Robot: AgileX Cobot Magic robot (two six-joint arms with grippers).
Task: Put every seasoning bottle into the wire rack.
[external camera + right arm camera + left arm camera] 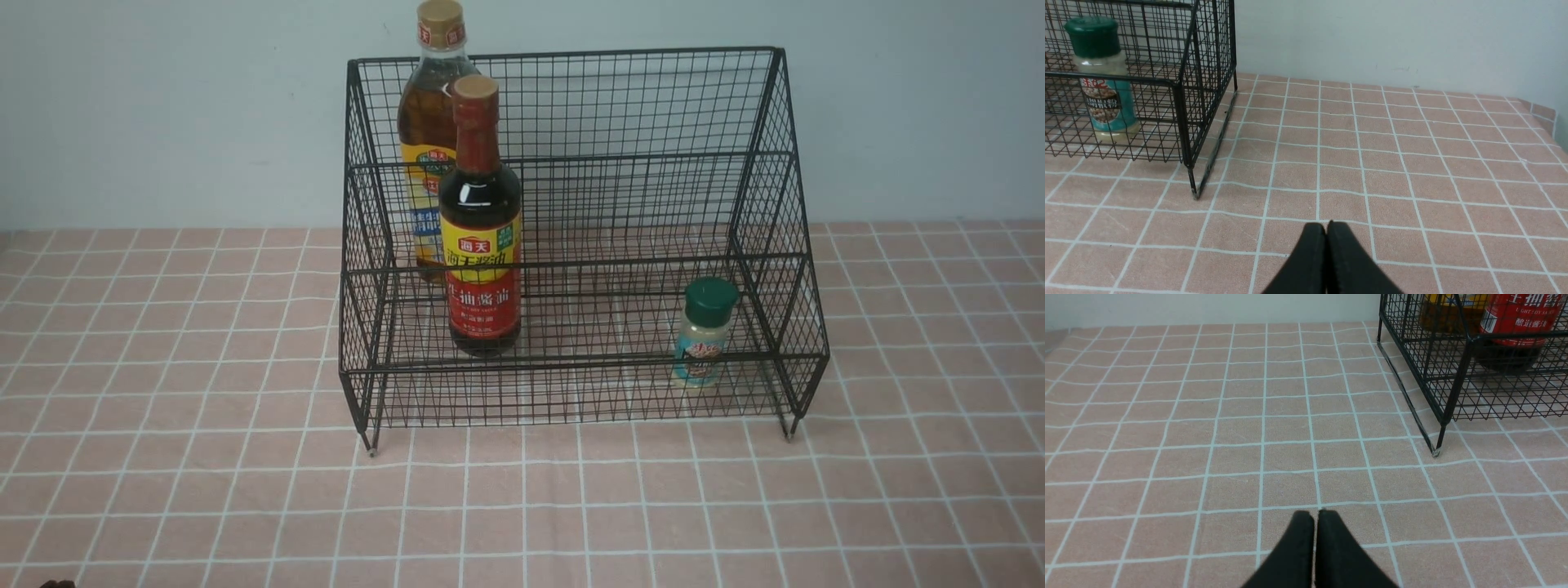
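The black wire rack point(775, 204) stands at the back of the table against the wall. On its floor, at the left, stands the tall amber bottle point(424, 122) with a gold cap. In front of it, on the same floor, is the dark soy-sauce bottle point(480, 237) with a red-yellow label. The small green-capped shaker jar point(704, 331) stands upright at the rack's right end. My left gripper point(1316, 514) is shut and empty over the cloth, left of the rack point(1447, 416). My right gripper point(1326, 225) is shut and empty, right of the rack point(1184, 122) and jar point(1102, 81).
A pink checked tablecloth point(245, 490) covers the table. A pale wall point(163, 106) rises right behind the rack. The table's right edge point(1553, 122) shows in the right wrist view. Neither gripper shows in the front view.
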